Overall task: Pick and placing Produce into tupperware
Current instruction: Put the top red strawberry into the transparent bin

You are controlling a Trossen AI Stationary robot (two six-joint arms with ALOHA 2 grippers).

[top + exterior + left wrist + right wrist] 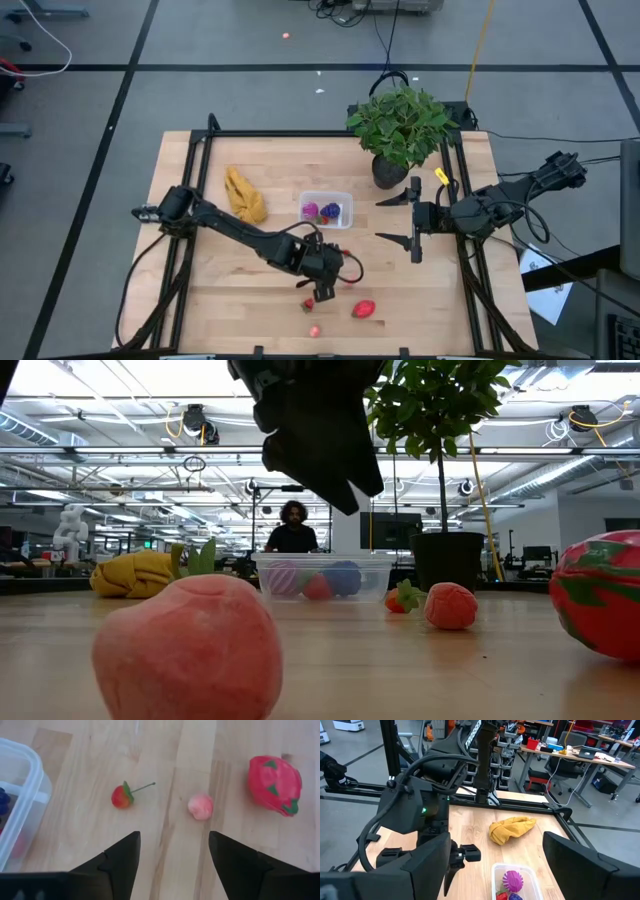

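The clear tupperware [326, 209] sits mid-table with purple, pink and blue produce inside [512, 880]. My left gripper [323, 287] hovers open over loose produce on the near part of the table. Below it are a small red berry with a green stem [121, 796], a pink peach-like piece [200, 806] and a larger red fruit with green flecks [275, 782]. In the high view these lie at the berry [308, 304], the pink piece [315, 330] and the red fruit [364, 309]. My right gripper [382, 219] waits wide open to the right of the tupperware.
A yellow cloth [245, 195] lies left of the tupperware. A potted green plant [400, 125] stands at the far right, close to my right arm. Two more small red pieces [451, 605] rest near the box in the low view. A person sits in the room beyond the table.
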